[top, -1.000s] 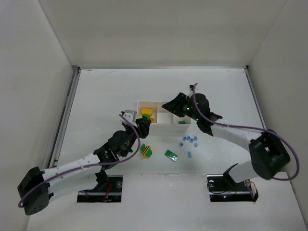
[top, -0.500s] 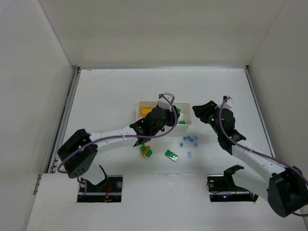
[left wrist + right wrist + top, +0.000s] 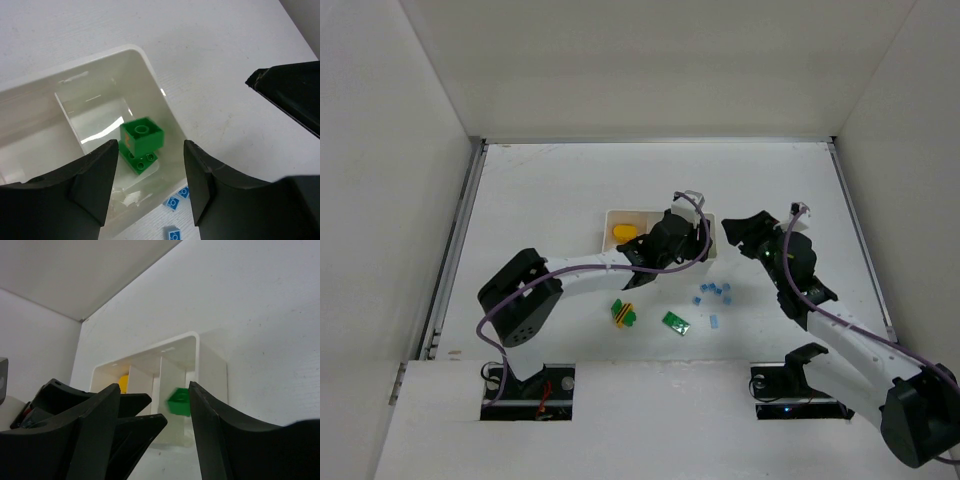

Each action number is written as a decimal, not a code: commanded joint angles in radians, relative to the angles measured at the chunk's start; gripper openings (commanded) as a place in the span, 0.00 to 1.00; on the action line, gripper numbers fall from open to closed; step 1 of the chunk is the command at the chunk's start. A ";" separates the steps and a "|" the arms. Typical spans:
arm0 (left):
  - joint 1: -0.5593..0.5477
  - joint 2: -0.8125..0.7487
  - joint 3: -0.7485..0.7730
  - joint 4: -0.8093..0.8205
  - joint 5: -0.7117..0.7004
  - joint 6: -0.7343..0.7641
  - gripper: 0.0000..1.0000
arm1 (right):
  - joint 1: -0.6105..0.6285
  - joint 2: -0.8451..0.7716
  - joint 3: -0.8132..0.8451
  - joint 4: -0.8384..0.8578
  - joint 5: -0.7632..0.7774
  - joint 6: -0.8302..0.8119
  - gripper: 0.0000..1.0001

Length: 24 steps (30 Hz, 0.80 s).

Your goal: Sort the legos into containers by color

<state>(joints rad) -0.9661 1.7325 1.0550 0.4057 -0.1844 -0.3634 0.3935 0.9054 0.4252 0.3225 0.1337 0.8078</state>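
Over the end compartment of the tray (image 3: 100, 52), a green brick (image 3: 142, 135) is judged freed by the left gripper (image 3: 150, 170), spread wide; a loose green plate (image 3: 676, 322) must be grasped next.

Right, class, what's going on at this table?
It's colour sorting into a white three-compartment tray. The left pincer is open above a green brick in the tray's right-end compartment, where another green piece lies. The right pincer is open and empty beside the tray. A yellow piece sits in the far-left compartment; blue bricks and green pieces lie loose on the table.
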 commanded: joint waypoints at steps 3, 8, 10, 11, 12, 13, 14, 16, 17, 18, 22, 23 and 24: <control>0.014 -0.103 -0.012 0.019 -0.041 -0.005 0.59 | 0.001 -0.007 -0.003 0.041 0.017 -0.016 0.63; 0.062 -0.302 -0.157 0.002 -0.093 -0.023 0.54 | 0.079 0.032 0.044 0.021 -0.005 -0.080 0.41; 0.082 -0.413 -0.228 -0.048 -0.104 -0.045 0.50 | 0.147 0.044 0.073 -0.014 -0.006 -0.130 0.35; 0.094 -0.469 -0.263 -0.089 -0.110 -0.055 0.50 | 0.188 0.049 0.084 -0.034 -0.008 -0.146 0.35; 0.105 -0.532 -0.300 -0.140 -0.118 -0.069 0.50 | 0.233 0.056 0.092 -0.052 -0.008 -0.166 0.34; 0.117 -0.586 -0.334 -0.193 -0.128 -0.084 0.50 | 0.289 0.065 0.099 -0.081 -0.012 -0.195 0.35; 0.126 -0.635 -0.364 -0.249 -0.139 -0.100 0.50 | 0.337 0.076 0.106 -0.106 -0.017 -0.222 0.36; 0.145 -0.723 -0.421 -0.352 -0.158 -0.135 0.50 | 0.443 0.105 0.118 -0.154 -0.020 -0.251 0.42; 0.149 -0.760 -0.447 -0.401 -0.164 -0.155 0.50 | 0.496 0.125 0.124 -0.172 -0.014 -0.260 0.48; 0.160 -0.792 -0.470 -0.444 -0.162 -0.173 0.50 | 0.546 0.148 0.132 -0.187 -0.013 -0.265 0.55; 0.162 -0.889 -0.539 -0.524 -0.153 -0.223 0.50 | 0.687 0.269 0.179 -0.230 -0.023 -0.289 0.70; 0.159 -0.905 -0.553 -0.536 -0.145 -0.233 0.50 | 0.708 0.300 0.188 -0.237 -0.026 -0.300 0.71; 0.155 -0.913 -0.558 -0.541 -0.136 -0.238 0.51 | 0.724 0.328 0.199 -0.243 -0.026 -0.309 0.72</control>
<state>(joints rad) -0.8070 0.8581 0.5148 -0.0521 -0.3248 -0.5476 1.0782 1.1770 0.5652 0.1272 0.1089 0.5552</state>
